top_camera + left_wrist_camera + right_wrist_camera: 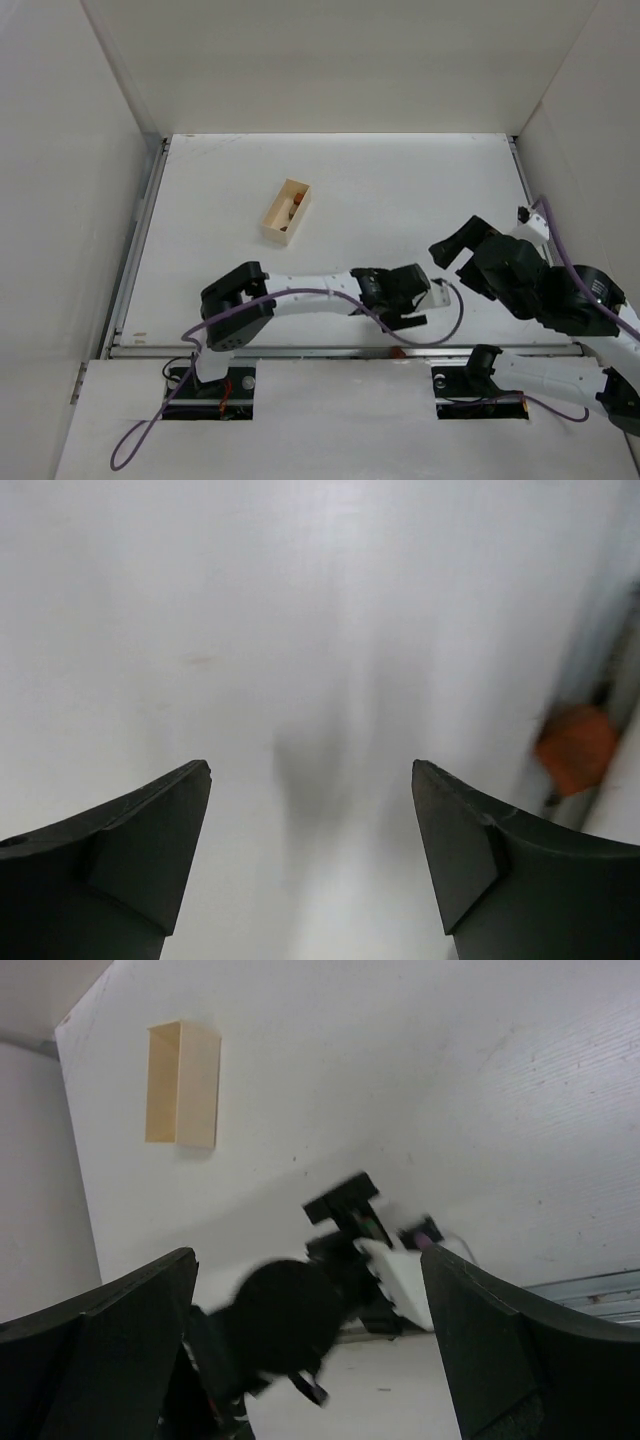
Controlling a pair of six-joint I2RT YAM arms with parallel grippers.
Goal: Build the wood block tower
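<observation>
A pale wooden tray (271, 217) lies left of the table's middle with small reddish and brown blocks (293, 206) inside it. The tray's (183, 1083) contents are hidden in the right wrist view. A reddish-orange cube (575, 750) lies blurred by the metal rail at the table's near edge; the top view shows that cube (398, 352) as an orange speck. Just above this speck, my left gripper (411, 300) hangs low over bare table, open with nothing between its fingers (165, 830). Farther right, my right gripper (453, 256) is raised, open and empty.
White walls enclose the table on three sides. A metal rail (330, 350) runs along the near edge. My left arm (300, 295) stretches across the near part of the table, and its wrist (345, 1260) shows between my right gripper's fingers (500, 1330).
</observation>
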